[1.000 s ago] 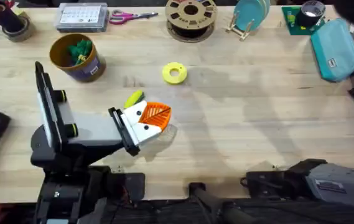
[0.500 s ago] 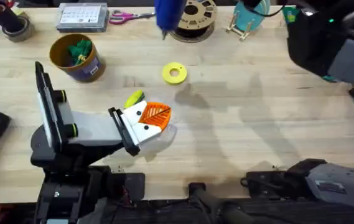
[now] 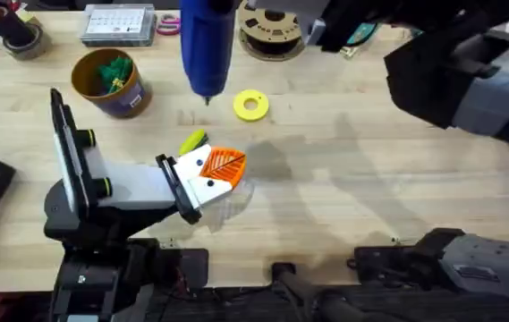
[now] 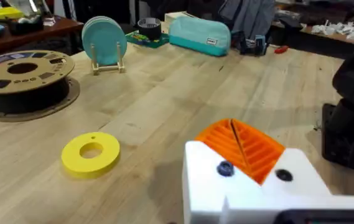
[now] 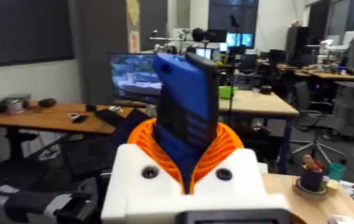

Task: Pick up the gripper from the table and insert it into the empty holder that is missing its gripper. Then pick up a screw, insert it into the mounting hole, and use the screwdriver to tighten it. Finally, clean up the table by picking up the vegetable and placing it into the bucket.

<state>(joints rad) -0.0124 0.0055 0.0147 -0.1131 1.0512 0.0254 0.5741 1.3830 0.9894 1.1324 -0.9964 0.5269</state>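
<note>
My right gripper (image 5: 186, 132) is shut on the blue screwdriver (image 5: 186, 99), its orange fingers clamping the body. From overhead the screwdriver (image 3: 207, 40) hangs high, tip down, over the table between the bucket (image 3: 111, 82) and a yellow ring. My right arm (image 3: 469, 72) reaches in from the right. My left gripper (image 3: 227, 165) rests low on the table with its orange ribbed fingers (image 4: 251, 149) pressed together and nothing visible between them. The yellow-green vegetable (image 3: 192, 141) lies just behind it. Green leaves fill the bucket. The gripper is in its holder on my left arm, with the screw in the mounting hole.
The yellow ring (image 3: 251, 105) lies mid-table. A filament spool (image 3: 275, 25), a calendar box (image 3: 118, 24) and a teal plate rack (image 4: 104, 40) line the far edge, with a teal pouch (image 4: 200, 34) beside them. Bare wood stretches right of my left gripper.
My right arm has swung in from the far right, carrying the screwdriver leftward and nearer until it hangs beside the yellow ring. The left arm has not moved.
</note>
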